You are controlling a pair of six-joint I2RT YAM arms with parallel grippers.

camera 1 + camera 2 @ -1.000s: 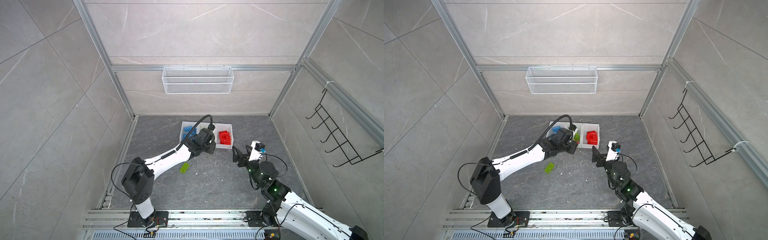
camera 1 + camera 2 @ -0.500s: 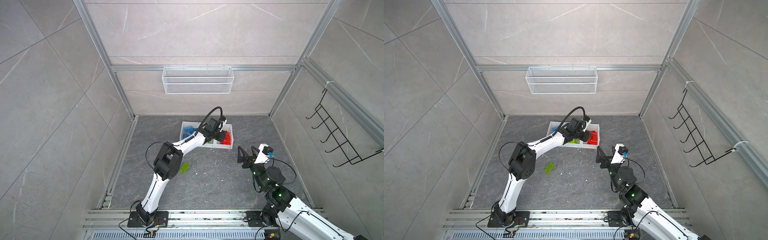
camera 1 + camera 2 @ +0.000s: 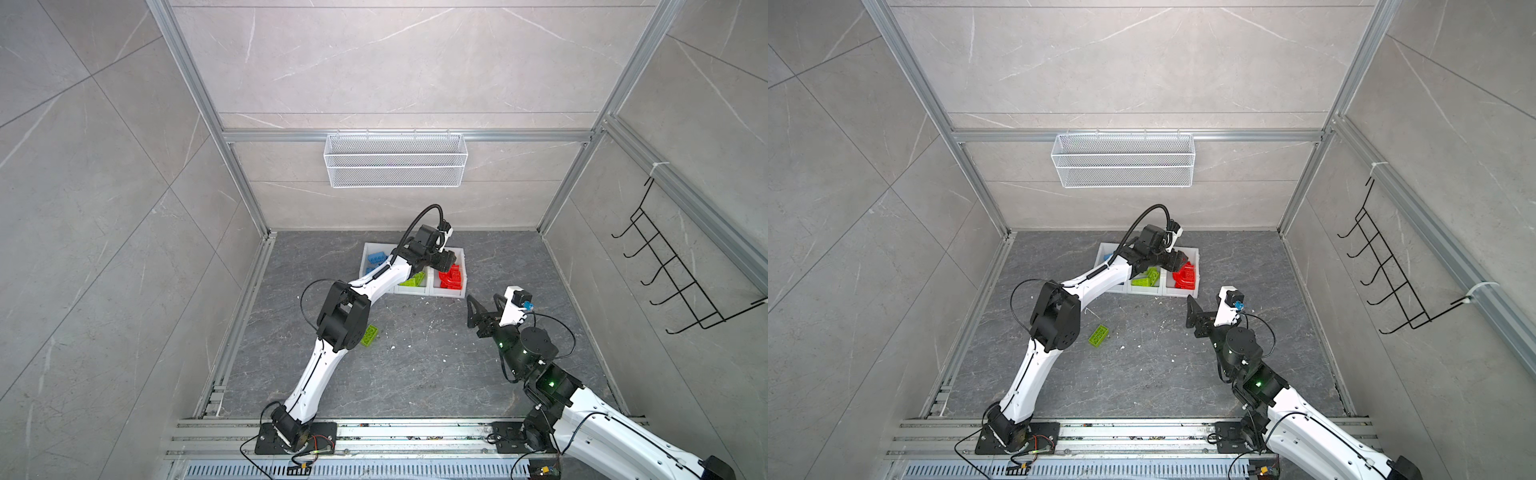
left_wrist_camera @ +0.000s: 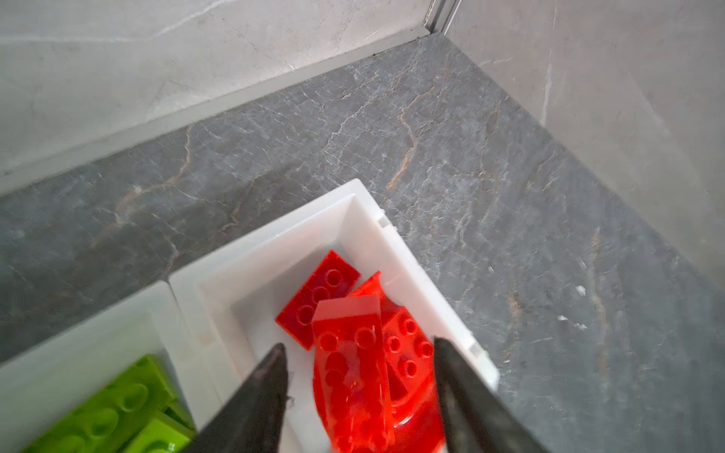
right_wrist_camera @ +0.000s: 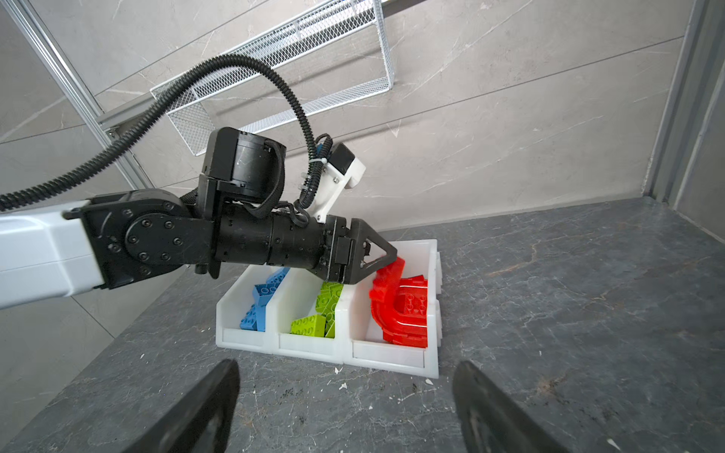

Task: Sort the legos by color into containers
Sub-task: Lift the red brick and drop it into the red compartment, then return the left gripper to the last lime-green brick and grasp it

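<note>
The three white bins (image 5: 388, 359) sit in a row, one color each, so sorting is easy. My left claw (image 4: 357, 347) hangs over the red bin (image 4: 353, 211) with its jaws apart. The red brick (image 4: 347, 376) between them looks loose, so I think it is dropping in. My right claw (image 5: 347, 368) hangs wide open, holding nothing. One green brick (image 3: 369, 335) lies on the floor (image 3: 415, 374), well apart from the bins.

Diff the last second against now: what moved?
The left hand reached right, out over the red bin, and opened, letting go of a red brick. The right hand stayed open, roughly in place; the green brick on the floor and the bins did not move.
</note>
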